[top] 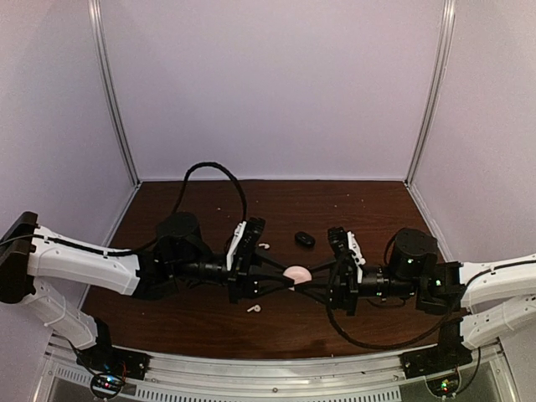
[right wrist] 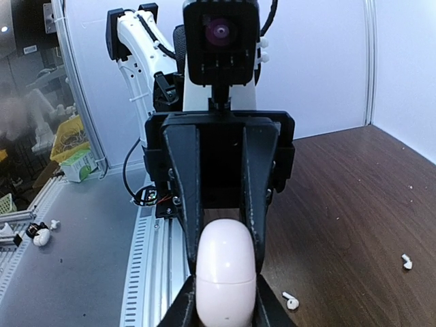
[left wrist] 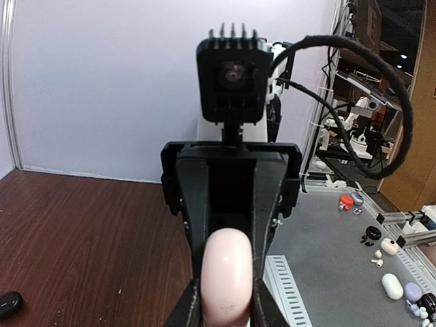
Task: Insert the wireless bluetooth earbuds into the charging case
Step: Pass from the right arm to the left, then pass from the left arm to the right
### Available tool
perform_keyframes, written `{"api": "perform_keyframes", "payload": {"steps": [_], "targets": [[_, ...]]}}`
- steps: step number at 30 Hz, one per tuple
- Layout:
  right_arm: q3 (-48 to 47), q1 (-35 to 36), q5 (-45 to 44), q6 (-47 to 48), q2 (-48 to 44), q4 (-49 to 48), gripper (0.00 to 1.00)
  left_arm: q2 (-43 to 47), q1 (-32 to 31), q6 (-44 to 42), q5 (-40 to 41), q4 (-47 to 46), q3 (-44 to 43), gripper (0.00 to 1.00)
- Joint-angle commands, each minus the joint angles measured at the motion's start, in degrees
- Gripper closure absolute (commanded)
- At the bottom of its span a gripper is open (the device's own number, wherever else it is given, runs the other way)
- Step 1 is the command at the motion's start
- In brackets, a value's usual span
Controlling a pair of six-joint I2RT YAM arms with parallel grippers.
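Observation:
A closed pale pink-white oval charging case (top: 297,274) hangs above the table's middle, gripped from both sides. My left gripper (top: 287,276) is shut on its left end and my right gripper (top: 308,276) on its right end. In the left wrist view the case (left wrist: 226,272) fills the space between my left gripper's (left wrist: 226,303) jaws. In the right wrist view the case (right wrist: 225,276) shows its lid seam between my right gripper's (right wrist: 225,306) jaws. One white stemmed earbud (top: 264,246) lies behind the left gripper, another (top: 254,308) in front of it. Both show in the right wrist view (right wrist: 407,261) (right wrist: 291,300). Black earbuds are not visible on the brown table.
A small black oval object (top: 305,239) lies on the brown table behind the case and also shows in the left wrist view (left wrist: 8,304). White walls close the back and sides. A metal rail (top: 276,368) runs along the near edge.

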State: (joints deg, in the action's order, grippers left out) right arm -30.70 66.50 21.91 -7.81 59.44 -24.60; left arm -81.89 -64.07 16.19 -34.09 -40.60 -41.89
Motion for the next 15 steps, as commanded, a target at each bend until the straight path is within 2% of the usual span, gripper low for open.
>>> {"api": "perform_keyframes", "payload": {"steps": [1,8,15], "targets": [[0.26,0.21,0.36,0.74,-1.41,2.31,0.69,0.74,-0.17,-2.54,-1.57,2.0,-2.75,0.97],[-0.58,0.21,2.75,1.24,-0.54,5.46,0.58,1.25,-0.16,-6.66,-2.11,11.61,-5.63,1.0],[-1.9,0.21,2.31,2.56,-0.26,7.42,0.59,0.94,-0.16,-9.48,-1.44,18.48,-8.39,1.0]]}}
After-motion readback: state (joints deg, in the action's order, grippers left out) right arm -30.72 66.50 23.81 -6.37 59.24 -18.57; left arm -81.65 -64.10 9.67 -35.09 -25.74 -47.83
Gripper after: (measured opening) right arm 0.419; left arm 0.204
